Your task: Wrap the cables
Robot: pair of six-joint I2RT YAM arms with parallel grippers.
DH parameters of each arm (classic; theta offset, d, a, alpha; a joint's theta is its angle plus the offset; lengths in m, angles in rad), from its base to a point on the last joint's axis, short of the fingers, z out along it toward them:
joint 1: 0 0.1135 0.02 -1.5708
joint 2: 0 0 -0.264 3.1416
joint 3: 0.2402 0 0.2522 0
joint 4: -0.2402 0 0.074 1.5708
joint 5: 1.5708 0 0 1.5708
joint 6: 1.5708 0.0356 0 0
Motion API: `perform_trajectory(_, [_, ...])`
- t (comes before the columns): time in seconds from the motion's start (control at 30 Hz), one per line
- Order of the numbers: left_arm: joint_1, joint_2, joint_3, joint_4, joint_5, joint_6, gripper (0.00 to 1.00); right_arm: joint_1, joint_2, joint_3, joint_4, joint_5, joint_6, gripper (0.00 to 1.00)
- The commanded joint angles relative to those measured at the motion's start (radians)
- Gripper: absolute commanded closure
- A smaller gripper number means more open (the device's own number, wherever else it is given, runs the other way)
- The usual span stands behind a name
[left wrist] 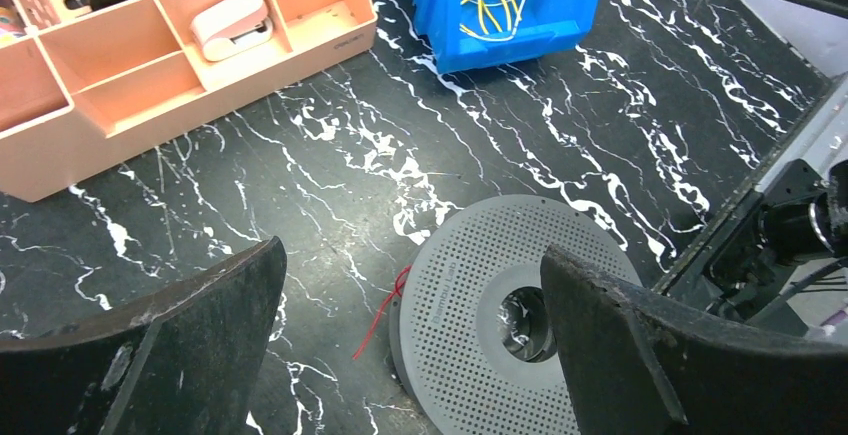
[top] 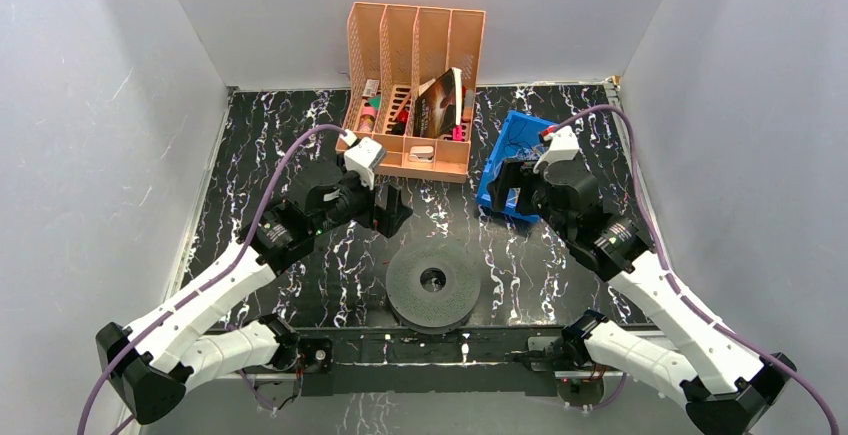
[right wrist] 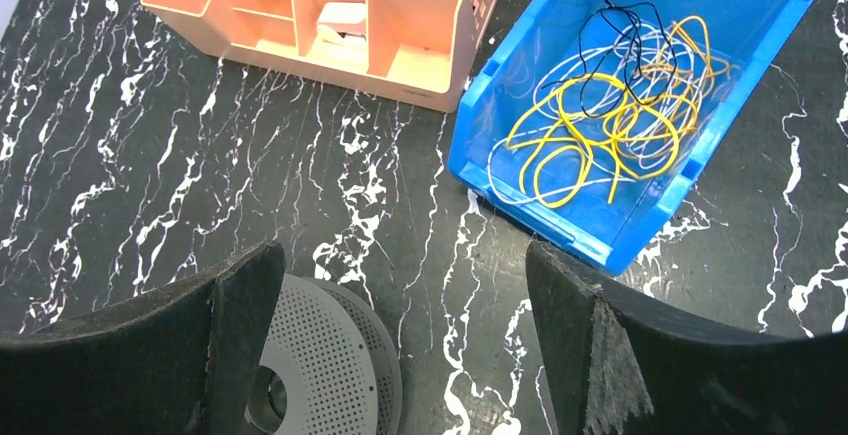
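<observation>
Black white-veined marble table (top: 345, 275), grey walls round it. A peach desk organizer (top: 415, 35) stands at the far middle, with tall slots behind and low open trays in front. A blue bin (right wrist: 740, 5) sits on the table just right of the organizer, apart from it and turned at an angle. A dark grey perforated spool (top: 433, 281) lies flat at the near middle, between the two arms.

The left fingers (left wrist: 200, 345) are spread wide and hold nothing. They hang above the table left of the spool, nearer the organizer. The right fingers (right wrist: 620, 345) are also spread wide and empty, over the table at the bin's near corner, touching nothing.

Most of the cables (right wrist: 600, 115) lie in a loose tangle inside the bin: mostly yellow loops, some pale ones, and a thin black strand running up toward the far wall. One red cable (left wrist: 385, 310) lies on the table at the spool's left edge, its end going under the top disc.

A small white object (left wrist: 230, 23) sits in one front tray; what it is cannot be told.
</observation>
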Motion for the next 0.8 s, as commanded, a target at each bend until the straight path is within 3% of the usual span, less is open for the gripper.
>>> perform_trajectory(0.0, [-0.003,-0.024,-0.007,0.037,0.067,-0.020,0.02,0.001,-0.018,0.010,0.004,0.022,0.016,0.02])
perform_trajectory(0.17, [-0.003,-0.034,0.001,0.031,0.069,-0.018,0.02,0.000,0.000,0.019,-0.038,-0.005,0.001,0.01])
perform_trajectory(0.5, [-0.003,-0.063,0.002,-0.027,0.030,0.020,0.02,0.001,-0.003,-0.001,-0.036,-0.235,-0.062,0.02])
perform_trajectory(0.77, [-0.004,-0.099,-0.027,-0.055,-0.003,0.024,0.02,0.002,0.099,-0.022,-0.058,-0.504,-0.068,0.16])
